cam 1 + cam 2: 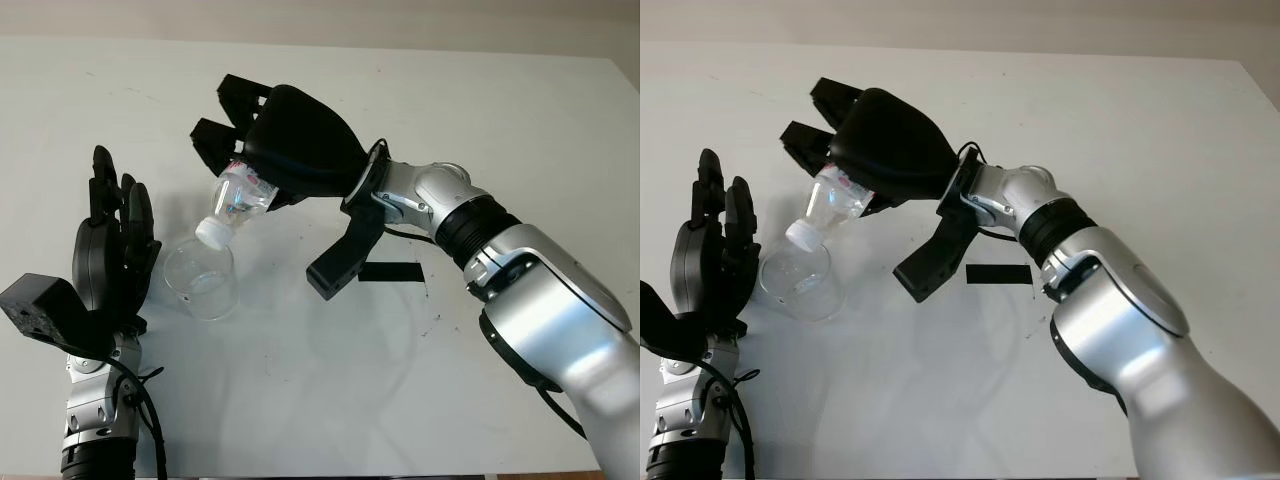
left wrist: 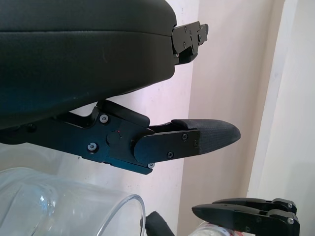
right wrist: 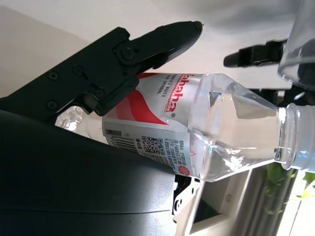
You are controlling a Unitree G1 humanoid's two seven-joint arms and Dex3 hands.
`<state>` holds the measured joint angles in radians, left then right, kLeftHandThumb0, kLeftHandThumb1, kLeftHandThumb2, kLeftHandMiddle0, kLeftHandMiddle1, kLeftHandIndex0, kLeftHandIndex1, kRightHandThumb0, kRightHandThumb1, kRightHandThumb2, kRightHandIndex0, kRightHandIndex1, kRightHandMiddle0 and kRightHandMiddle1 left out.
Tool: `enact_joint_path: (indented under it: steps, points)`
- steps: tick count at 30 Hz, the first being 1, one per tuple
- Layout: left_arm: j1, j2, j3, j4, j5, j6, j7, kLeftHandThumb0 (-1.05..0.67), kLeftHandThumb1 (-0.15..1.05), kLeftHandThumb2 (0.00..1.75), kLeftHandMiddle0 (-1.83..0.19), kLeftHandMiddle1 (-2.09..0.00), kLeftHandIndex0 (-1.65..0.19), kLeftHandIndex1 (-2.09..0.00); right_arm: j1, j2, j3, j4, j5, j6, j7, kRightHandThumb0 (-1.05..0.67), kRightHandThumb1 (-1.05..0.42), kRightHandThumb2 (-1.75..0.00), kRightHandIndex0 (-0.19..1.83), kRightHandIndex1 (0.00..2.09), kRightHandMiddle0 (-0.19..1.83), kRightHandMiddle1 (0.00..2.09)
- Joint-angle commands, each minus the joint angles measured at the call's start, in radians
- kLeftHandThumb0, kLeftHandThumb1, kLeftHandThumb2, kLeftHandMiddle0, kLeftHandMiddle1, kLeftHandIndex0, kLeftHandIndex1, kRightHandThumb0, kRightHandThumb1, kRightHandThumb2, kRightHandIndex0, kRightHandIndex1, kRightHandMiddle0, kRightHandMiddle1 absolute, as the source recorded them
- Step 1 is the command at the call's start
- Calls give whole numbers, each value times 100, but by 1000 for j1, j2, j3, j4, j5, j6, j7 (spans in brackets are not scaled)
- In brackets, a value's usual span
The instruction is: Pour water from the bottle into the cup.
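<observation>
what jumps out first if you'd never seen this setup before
The right hand grips a clear water bottle tipped neck-down over the middle-left of the white table, its white cap end at the rim of a clear cup standing below. The left hand is open, upright just left of the cup. A black strip lies on the table under the right forearm.

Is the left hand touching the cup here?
Cannot tell. In the left eye view the left hand stands upright right beside the cup, its edge meeting the glass outline, but no view plainly shows contact or a gap.
</observation>
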<state>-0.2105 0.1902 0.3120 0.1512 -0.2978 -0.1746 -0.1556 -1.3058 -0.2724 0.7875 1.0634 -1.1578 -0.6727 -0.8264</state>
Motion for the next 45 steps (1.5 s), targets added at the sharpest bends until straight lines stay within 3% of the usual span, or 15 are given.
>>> enact_joint_path:
  steps: [1,4,9,18,20,24,30,38,42,45]
  points:
    - [-9,-1,0,11,6,-16,0,-72,105,49,18,-5,19,-5,-29,-11,10,-23,-6,3,-15,-52,-105,-27,122,209,62,209]
    - [-15,-2,-3,17,9,-21,1,-72,105,49,18,-5,19,-5,-22,-3,15,-37,-2,-6,-28,-52,-105,-30,124,209,69,209]
    - [-21,-3,-4,26,5,-20,1,-72,105,49,18,-6,19,-5,-26,4,30,-50,-11,5,-42,-51,-105,-32,125,209,54,209]
    - [-21,-7,-3,33,3,-28,2,-72,105,48,18,-5,19,-5,-37,8,67,-53,-62,64,-109,-51,-105,-31,124,209,48,209]
    - [-21,-8,-4,33,-1,-27,0,-72,105,48,19,-5,19,-4,-37,10,73,-54,-71,84,-128,-52,-105,-32,126,209,55,209]
    - [-24,-10,-4,36,0,-29,2,-72,105,49,19,-5,19,-4,-41,16,95,-52,-107,132,-189,-51,-105,-28,128,209,63,209]
    - [-24,-6,-1,44,-1,-37,-4,-71,105,49,19,-4,19,-2,-55,18,126,-49,-147,186,-247,-49,-105,-14,125,209,40,198]
    - [-25,-7,1,51,-5,-45,-7,-72,105,48,19,-5,19,-3,-49,29,112,-40,-119,182,-254,-47,-105,-13,123,209,42,198]
    - [-20,-8,1,46,-4,-45,-6,-72,105,48,19,-5,19,-3,-22,41,25,-21,37,74,-151,-47,-105,-26,129,209,79,209]
    - [-18,-7,0,39,-2,-37,0,-72,105,48,19,-5,19,-4,0,35,-66,-3,192,3,2,-47,-105,-34,124,209,85,209]
